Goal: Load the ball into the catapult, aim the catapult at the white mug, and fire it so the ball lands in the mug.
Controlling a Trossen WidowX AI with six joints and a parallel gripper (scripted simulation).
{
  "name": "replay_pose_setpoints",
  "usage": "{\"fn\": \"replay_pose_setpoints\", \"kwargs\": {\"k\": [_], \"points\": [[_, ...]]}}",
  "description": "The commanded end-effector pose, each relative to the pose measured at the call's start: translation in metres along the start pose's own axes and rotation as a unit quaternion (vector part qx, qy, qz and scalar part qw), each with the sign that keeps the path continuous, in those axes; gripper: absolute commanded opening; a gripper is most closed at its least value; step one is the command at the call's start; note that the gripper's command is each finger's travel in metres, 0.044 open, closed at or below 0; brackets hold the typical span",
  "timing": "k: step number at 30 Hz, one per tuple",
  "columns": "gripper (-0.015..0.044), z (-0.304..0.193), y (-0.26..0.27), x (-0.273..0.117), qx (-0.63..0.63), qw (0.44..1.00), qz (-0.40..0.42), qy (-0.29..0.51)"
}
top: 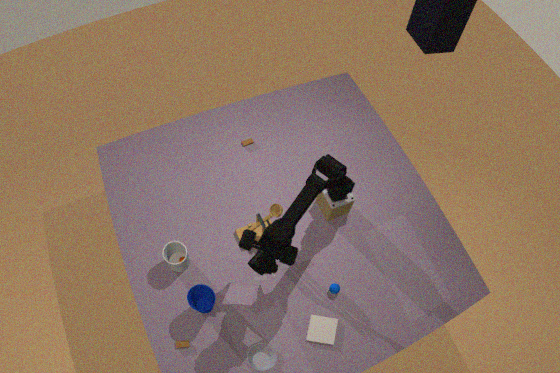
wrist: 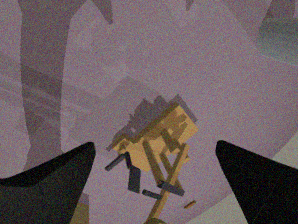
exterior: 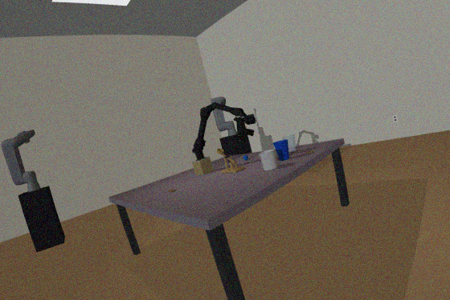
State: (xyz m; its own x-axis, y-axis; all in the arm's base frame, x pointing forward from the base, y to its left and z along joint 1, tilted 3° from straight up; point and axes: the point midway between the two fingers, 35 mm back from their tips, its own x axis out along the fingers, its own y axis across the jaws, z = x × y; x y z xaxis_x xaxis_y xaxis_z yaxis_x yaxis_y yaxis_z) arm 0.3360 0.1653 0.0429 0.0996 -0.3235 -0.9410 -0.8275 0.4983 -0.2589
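The orange ball (top: 181, 259) shows as a small orange patch inside the white mug (top: 175, 266) (exterior: 269, 159), against its inner wall. The tan catapult (top: 241, 232) (exterior: 232, 170) (wrist: 141, 155) stands on the table, its throwing arm slanting up toward the robot's base. Its round cup (top: 276, 210) is empty. My gripper (top: 267, 250) (wrist: 156, 148) is wide open and empty, above the catapult. In the wrist view the catapult lies between and beyond the fingers. The robot arm hides part of the catapult in the top view.
A blue cup (top: 201, 298) (exterior: 282, 150) stands beside the mug. A clear glass (top: 262, 358), a blue ball (top: 334, 288) (exterior: 246, 158) and a white block (top: 322, 329) are farther off. Small orange-brown blocks (top: 247, 142) (top: 182, 344) lie on the table (top: 175, 168).
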Motion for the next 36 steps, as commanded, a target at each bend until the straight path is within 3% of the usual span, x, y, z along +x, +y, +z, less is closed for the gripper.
{"fn": "replay_pose_setpoints", "kwargs": {"k": [1, 23, 32, 36], "points": [[0.0440, 0.009, -0.024, -0.008, 0.056, 0.998, -0.002, -0.041], [0.0440, 0.014, -0.170, -0.051, 0.348, 0.907, 0.026, -0.236], [0.0440, -0.004, -0.238, -0.079, 0.436, 0.842, 0.019, -0.317], [0.0440, -0.006, -0.242, -0.081, 0.441, 0.837, 0.018, -0.323]]}}
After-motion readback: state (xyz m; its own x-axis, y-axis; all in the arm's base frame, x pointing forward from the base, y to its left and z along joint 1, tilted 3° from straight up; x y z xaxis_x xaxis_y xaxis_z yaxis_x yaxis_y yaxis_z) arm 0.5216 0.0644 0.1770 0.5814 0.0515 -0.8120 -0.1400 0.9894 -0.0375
